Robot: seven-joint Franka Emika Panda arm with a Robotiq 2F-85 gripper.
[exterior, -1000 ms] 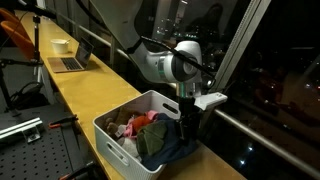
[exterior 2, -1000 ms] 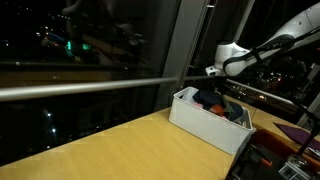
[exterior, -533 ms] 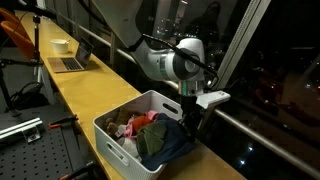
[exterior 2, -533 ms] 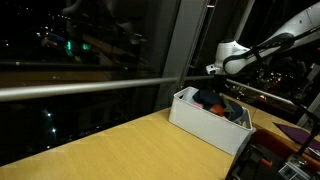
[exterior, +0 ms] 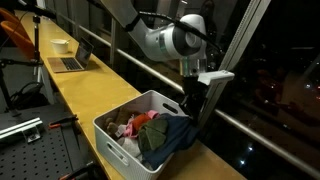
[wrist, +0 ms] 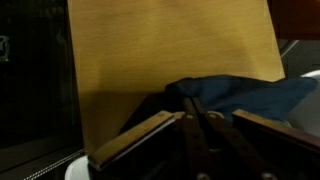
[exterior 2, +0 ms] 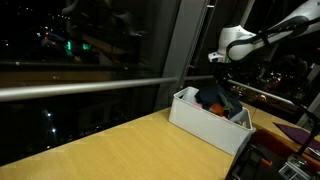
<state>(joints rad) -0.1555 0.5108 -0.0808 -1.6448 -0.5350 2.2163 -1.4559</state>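
Wooden counter (exterior: 85, 95) by a night window, white bin (exterior: 118, 140) on it.
I have the gripper (exterior: 190, 105) clamped on the dark blue garment (exterior: 172, 135): one edge raised, the rest lying in the white bin.

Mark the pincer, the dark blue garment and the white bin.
pincer (exterior: 190, 108): in an exterior view, midway between its fingertips.
dark blue garment (wrist: 250, 95): wrist view, on the bunched fold just past the fingertips.
white bin (exterior: 120, 148): in an exterior view, on its bare outer wall.
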